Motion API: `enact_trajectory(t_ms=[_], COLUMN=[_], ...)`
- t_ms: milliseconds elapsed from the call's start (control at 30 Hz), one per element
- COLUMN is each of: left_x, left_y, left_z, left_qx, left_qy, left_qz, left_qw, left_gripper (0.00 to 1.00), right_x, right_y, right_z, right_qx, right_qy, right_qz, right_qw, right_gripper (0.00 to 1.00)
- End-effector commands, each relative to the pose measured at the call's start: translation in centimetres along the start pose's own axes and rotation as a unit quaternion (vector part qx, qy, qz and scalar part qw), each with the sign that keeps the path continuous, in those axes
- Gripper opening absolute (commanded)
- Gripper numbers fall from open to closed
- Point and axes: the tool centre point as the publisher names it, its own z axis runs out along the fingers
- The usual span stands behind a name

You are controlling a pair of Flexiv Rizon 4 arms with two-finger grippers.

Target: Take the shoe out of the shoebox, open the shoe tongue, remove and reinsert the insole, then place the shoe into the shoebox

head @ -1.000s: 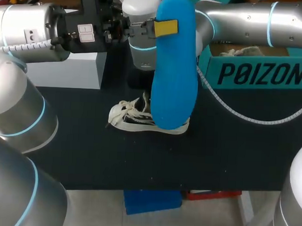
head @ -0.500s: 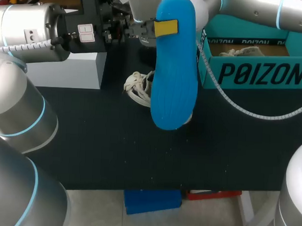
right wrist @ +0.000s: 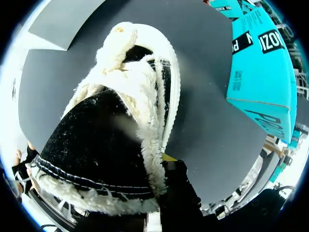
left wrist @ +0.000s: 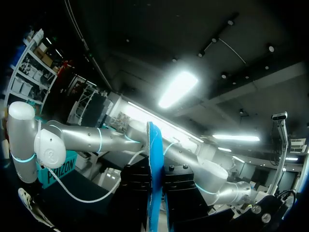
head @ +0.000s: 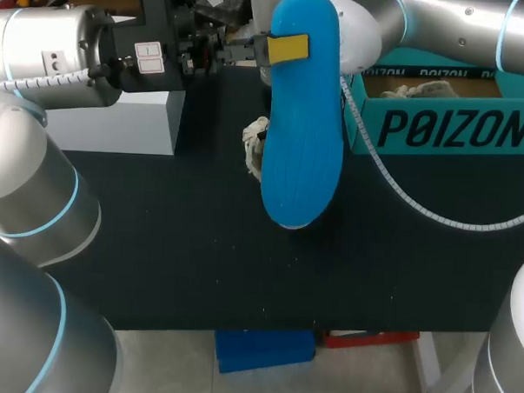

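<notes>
Head view: I had the left tool (head: pixel 286 48) clamped on the blue insole (head: pixel 304 129); the shoe (head: pixel 254 146) was out of the shoebox (head: pixel 439 126), above the table (head: pixel 155 244).
Left wrist view: the insole sat edge-on in that grip.
Right wrist view: the right tool (right wrist: pixel 161 169) held the shoe.
Progress: I judged reinserting and boxing were left.

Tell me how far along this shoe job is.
Done: shoe out of the shoebox, insole out. In hand: left pincer holds the blue insole upright; right pincer holds the shoe. Left: insole back in, shoe into the shoebox.
</notes>
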Motion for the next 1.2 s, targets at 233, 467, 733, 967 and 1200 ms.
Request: enact_trajectory(t_ms=[233, 467, 733, 967, 1200], left_x=[0.1, 0.1, 0.1, 0.1, 0.1], left_y=[0.0, 0.0, 0.0, 0.0, 0.0], left_z=[0.0, 0.0, 0.0, 0.0, 0.0], left_qx=[-0.001, -0.001, -0.001, -0.001, -0.001], left_qy=[-0.002, -0.002, -0.002, -0.002, -0.002], left_qz=[-0.001, -0.001, -0.001, -0.001, -0.001], left_qw=[1.0, 1.0, 1.0, 1.0, 1.0], left_gripper=[0.0, 0.0, 0.0, 0.0, 0.0], right_x=[-0.9, -1.0, -0.9, -0.4, 0.8], right_y=[-0.2, 0.4, 0.7, 0.9, 1.5], right_z=[2.4, 3.3, 4.0, 3.9, 3.4], right_qx=[-0.038, -0.056, -0.063, -0.071, -0.074], right_qy=[0.126, 0.121, 0.109, 0.087, 0.064], right_qz=[0.326, 0.308, 0.287, 0.251, 0.204], right_qw=[0.936, 0.942, 0.95, 0.961, 0.974], right_gripper=[0.0, 0.0, 0.0, 0.0, 0.0])
